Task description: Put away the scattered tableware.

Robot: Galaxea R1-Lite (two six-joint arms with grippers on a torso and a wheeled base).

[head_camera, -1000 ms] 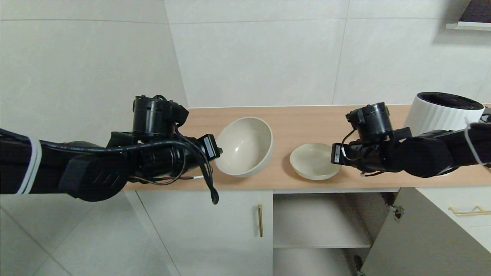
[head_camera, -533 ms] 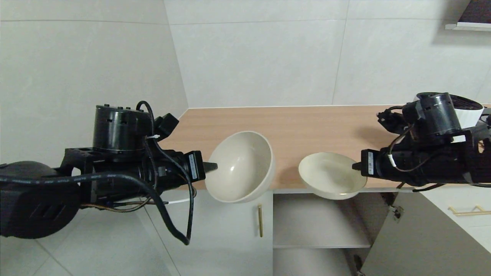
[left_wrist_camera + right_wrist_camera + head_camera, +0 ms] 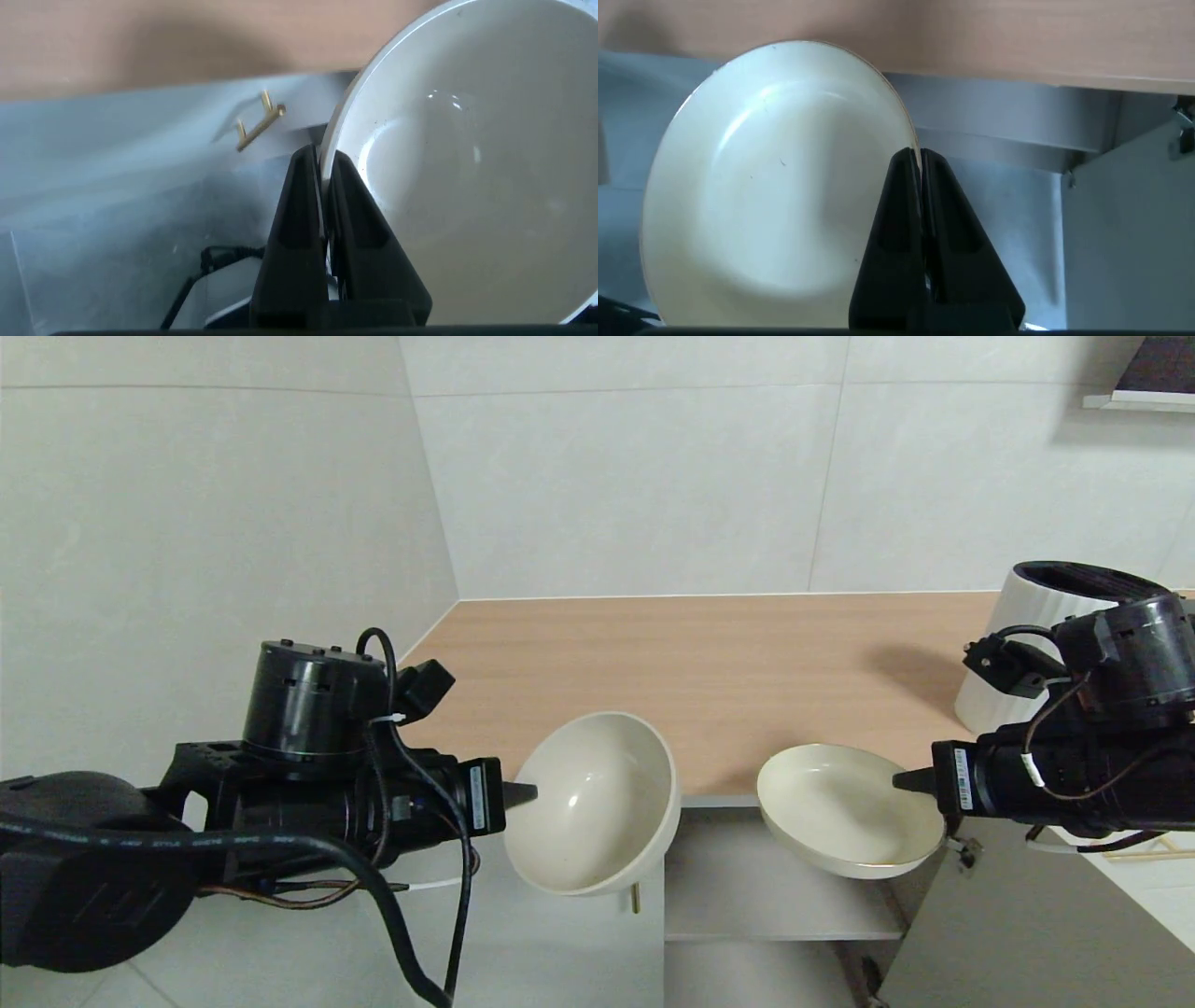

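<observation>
My left gripper (image 3: 525, 793) is shut on the rim of a deep cream bowl (image 3: 597, 803), held in the air in front of the counter's front edge, above the closed cabinet door. In the left wrist view its fingers (image 3: 322, 182) pinch the bowl (image 3: 467, 168) by the rim. My right gripper (image 3: 907, 781) is shut on the rim of a shallow cream plate (image 3: 840, 807), held over the open cabinet. The right wrist view has the plate (image 3: 775, 177) clamped at its edge by my right gripper (image 3: 918, 163).
The wooden counter (image 3: 709, 653) runs along the tiled wall. A white ribbed container (image 3: 1036, 616) stands at its right end. Below, an open cabinet with a shelf (image 3: 775, 915), its door (image 3: 1036, 933) swung out to the right. A closed door with a gold handle (image 3: 635, 899) is on the left.
Both arms have lifted their dishes off the counter and drawn them back toward me, past the counter's front edge and lower. The camera has not shifted.
</observation>
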